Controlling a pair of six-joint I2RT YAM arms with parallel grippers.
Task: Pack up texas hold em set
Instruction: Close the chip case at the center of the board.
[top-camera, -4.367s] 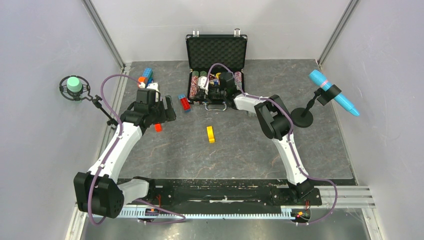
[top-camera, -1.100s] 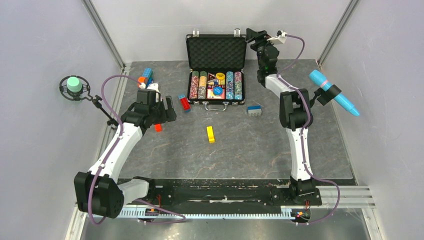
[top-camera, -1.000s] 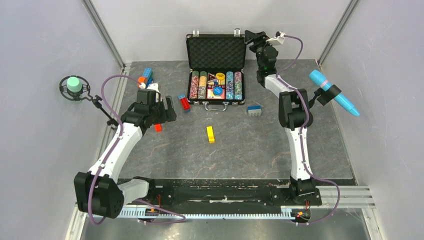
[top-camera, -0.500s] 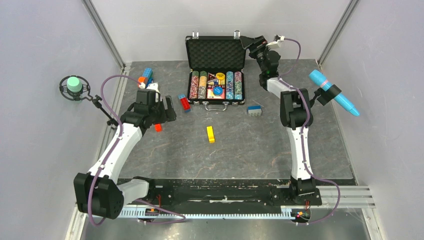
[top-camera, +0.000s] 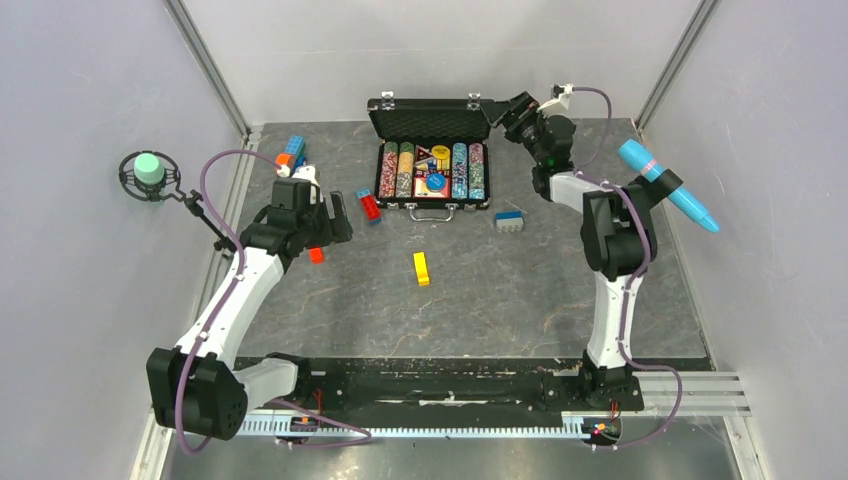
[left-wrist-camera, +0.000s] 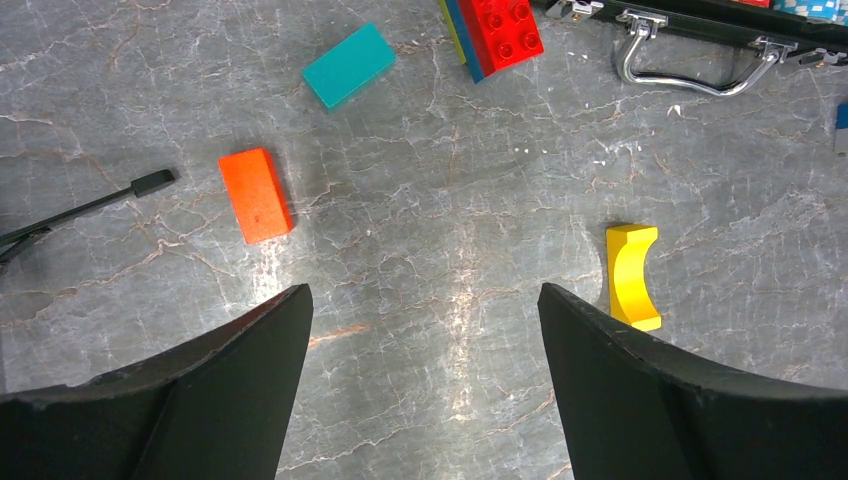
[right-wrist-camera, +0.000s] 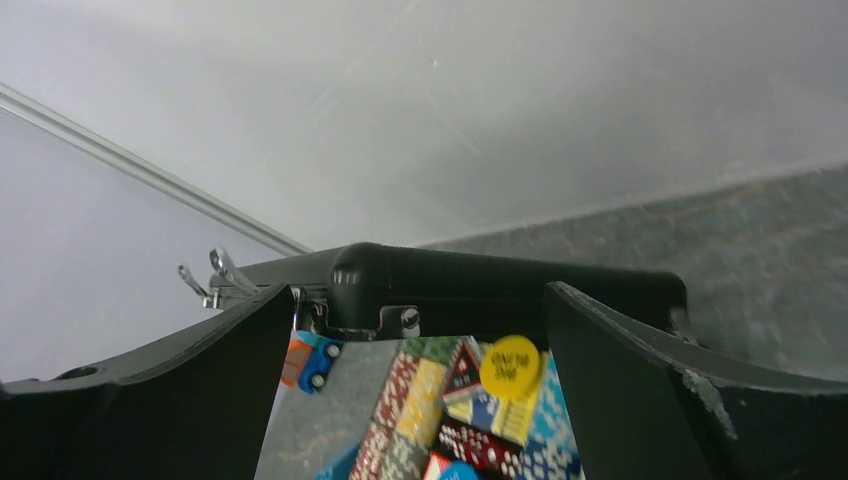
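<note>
Straddling the tilted lid (right-wrist-camera: 500, 285) of the small black foam-lined poker briefcase (top-camera: 432, 207) at the far side of the table (top-camera: 500, 300) with my right gripper (right-wrist-camera: 418, 295), jaws spread, to fold it shut; left gripper (left-wrist-camera: 424, 330) hangs spread, empty.

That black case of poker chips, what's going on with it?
The right gripper sits at the far right corner of the case's lid, fingers open. The lid leans partway over the rows of chips and is not yet shut. The left gripper hovers open above loose toy blocks nearby, holding nothing.
</note>
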